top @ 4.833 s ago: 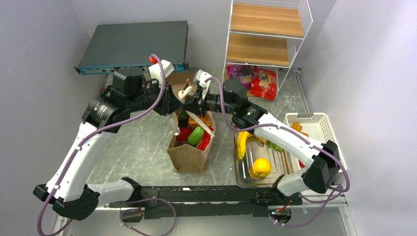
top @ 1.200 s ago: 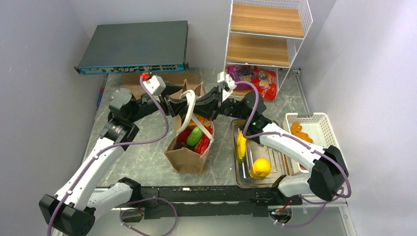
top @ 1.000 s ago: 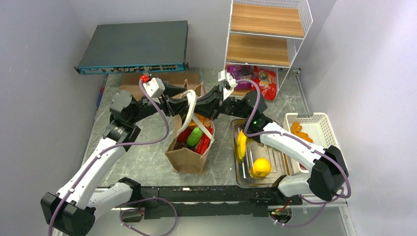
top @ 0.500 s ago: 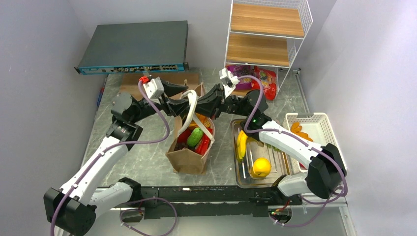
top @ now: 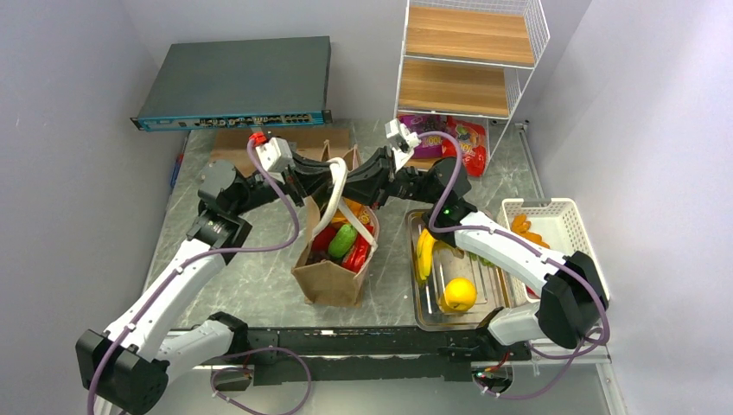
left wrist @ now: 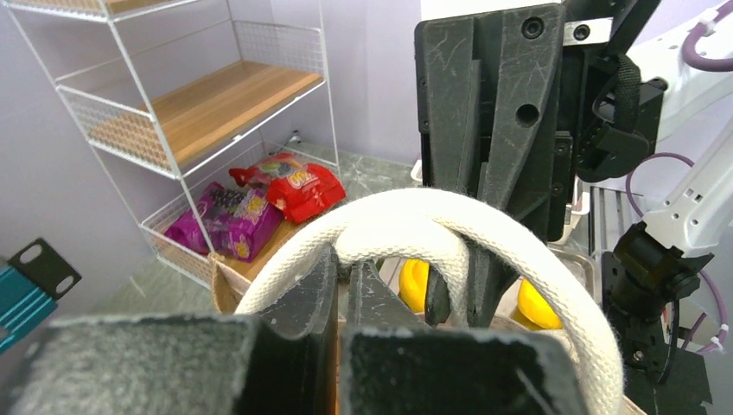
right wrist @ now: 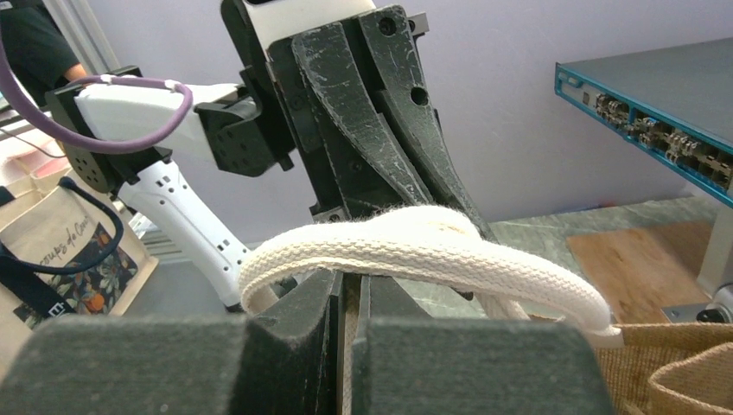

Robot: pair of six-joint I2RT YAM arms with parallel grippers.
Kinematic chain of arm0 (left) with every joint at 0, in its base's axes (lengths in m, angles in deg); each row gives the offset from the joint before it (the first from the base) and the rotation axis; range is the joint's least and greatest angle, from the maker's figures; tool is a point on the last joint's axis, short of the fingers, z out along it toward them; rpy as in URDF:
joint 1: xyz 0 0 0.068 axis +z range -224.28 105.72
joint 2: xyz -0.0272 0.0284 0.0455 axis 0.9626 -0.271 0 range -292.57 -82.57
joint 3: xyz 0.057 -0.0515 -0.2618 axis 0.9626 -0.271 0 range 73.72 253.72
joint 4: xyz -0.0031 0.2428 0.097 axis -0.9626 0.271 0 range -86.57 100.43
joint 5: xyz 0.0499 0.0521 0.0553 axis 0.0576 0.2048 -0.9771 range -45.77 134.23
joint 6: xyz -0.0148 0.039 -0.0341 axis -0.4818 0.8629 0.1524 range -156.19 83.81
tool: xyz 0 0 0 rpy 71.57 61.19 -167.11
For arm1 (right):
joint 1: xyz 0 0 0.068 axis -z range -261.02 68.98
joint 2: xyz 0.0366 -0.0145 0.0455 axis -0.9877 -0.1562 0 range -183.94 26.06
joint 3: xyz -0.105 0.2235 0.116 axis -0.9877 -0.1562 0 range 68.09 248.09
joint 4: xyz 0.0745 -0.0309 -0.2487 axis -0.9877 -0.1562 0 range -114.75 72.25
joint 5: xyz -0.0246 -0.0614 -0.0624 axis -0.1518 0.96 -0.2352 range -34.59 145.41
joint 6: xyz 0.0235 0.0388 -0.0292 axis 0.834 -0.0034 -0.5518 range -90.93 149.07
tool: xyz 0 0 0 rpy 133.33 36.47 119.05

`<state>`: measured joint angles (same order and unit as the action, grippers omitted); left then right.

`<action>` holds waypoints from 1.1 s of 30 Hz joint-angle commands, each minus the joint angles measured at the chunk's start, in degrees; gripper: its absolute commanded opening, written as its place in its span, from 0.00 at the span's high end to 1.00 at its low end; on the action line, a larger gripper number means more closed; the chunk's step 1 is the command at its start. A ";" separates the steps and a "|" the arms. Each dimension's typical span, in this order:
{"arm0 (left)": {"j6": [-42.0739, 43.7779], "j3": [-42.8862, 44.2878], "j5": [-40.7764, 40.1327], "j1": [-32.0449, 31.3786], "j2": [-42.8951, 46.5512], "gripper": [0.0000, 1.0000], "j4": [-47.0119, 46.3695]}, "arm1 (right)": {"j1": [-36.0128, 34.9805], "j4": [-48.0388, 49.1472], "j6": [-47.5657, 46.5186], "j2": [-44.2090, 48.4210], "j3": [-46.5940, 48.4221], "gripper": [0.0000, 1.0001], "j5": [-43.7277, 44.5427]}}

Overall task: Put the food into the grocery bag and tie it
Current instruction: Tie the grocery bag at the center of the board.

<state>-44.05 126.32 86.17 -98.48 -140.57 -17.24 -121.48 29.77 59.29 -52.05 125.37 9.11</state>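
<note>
The brown grocery bag (top: 331, 275) stands upright mid-table with the food in it: a green cucumber (top: 345, 239) and red items (top: 359, 252). Its cream-white rope handles (top: 331, 195) are lifted and crossed above the bag's mouth. My left gripper (top: 327, 172) and right gripper (top: 356, 183) meet tip to tip there. In the left wrist view the left gripper (left wrist: 350, 259) is shut on a rope handle (left wrist: 449, 216). In the right wrist view the right gripper (right wrist: 350, 281) is shut on a rope handle (right wrist: 415, 246), with the rope pinched between the jaws.
A wire shelf rack (top: 471, 60) at the back right holds red and purple snack packets (top: 445, 138) at its foot. A clear tray (top: 430, 303) with a banana and a yellow fruit lies right of the bag, a white basket (top: 553, 225) beyond it. A network switch (top: 233, 82) sits back left.
Both wrists have swung so the grippers face each other over the bag, with the handles drawn up and crossed. In the last second the left gripper edged slightly right.
</note>
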 commanded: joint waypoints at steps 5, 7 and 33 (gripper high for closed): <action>4.38 5.79 -10.96 0.12 4.06 1.00 10.97 | -0.58 0.69 -4.27 4.94 3.71 0.68 1.59; 5.17 6.76 -12.83 0.12 4.41 1.00 13.18 | -0.57 0.10 -4.43 5.45 3.34 0.58 1.97; 8.25 1.83 -22.49 0.12 9.21 1.00 14.97 | -0.75 -26.41 -4.77 13.93 2.99 0.34 12.80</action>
<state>-37.56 128.57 64.16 -98.57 -133.62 1.52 -121.99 7.89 55.03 -41.25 126.31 19.23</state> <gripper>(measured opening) 0.028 0.662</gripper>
